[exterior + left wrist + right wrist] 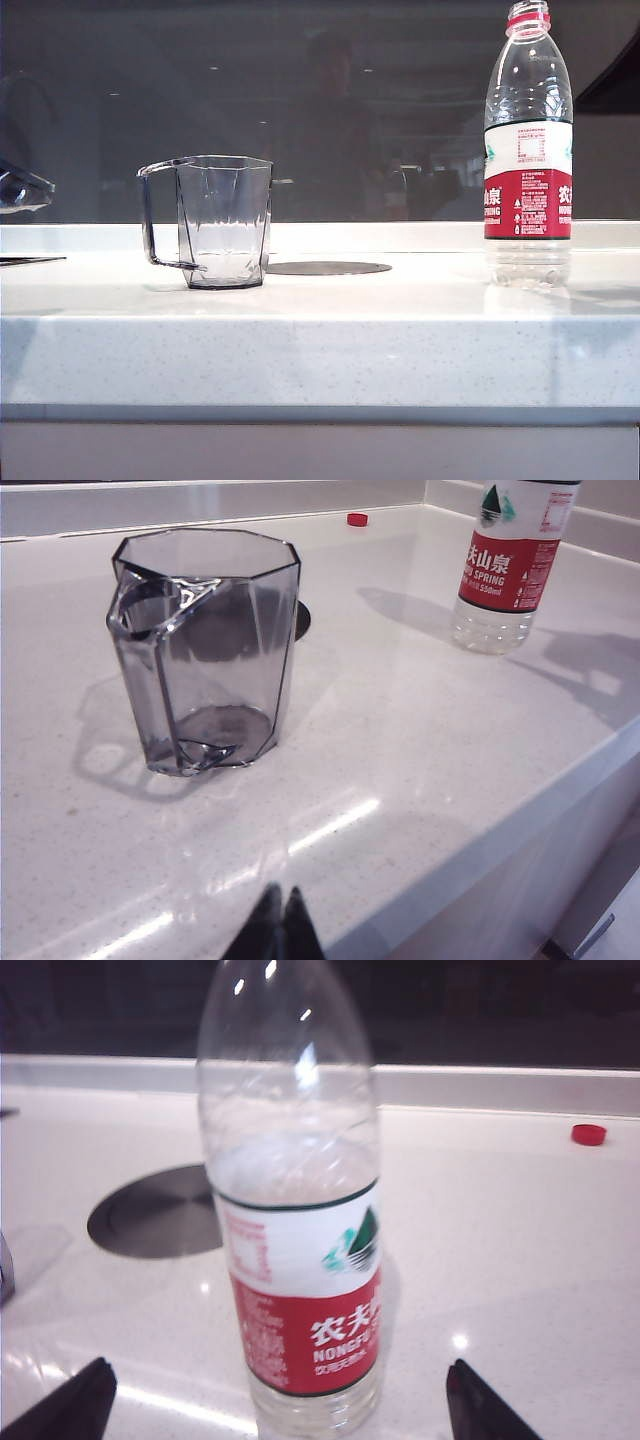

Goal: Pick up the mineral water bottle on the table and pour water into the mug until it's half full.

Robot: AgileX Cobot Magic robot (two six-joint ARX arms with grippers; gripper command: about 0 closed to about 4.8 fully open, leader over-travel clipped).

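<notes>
Right gripper [275, 1400]: the jaws are seen spread wide, one dark tip on either side of the mineral water bottle [295, 1250], apart from it; nothing is gripped.
Left gripper [276, 925]: only two dark tips pressed together are seen at the near edge of the wrist view, so the jaws are taken as closed and empty, well short of the mug [205, 650].
Bottle: it is stood upright on the right of the surface [400, 330], uncapped, with water [290, 1170] seen up to about the top of the label.
Mug: it is stood upright on the left, handle turned away from the bottle, well apart from it; whether any water is in it cannot be told.
Risk of tipping: the bottle is tall and narrow, so it could be knocked over if one jaw met it before the other, and water would be spilled through the open neck.
Risk of squeezing: thin ribbed plastic could be crushed by a hard grip and water forced out.
Risk at pouring: the mug is light and could be nudged or overfilled, as half full is hard to judge through tinted facets.
Surface: white, speckled, glossy, with a dark round disc [328, 268] between the two things and a small red cap [589, 1135] lying far back.
Room: a dark reflective panel is seen behind a low white ledge; little else can be made out.
</notes>
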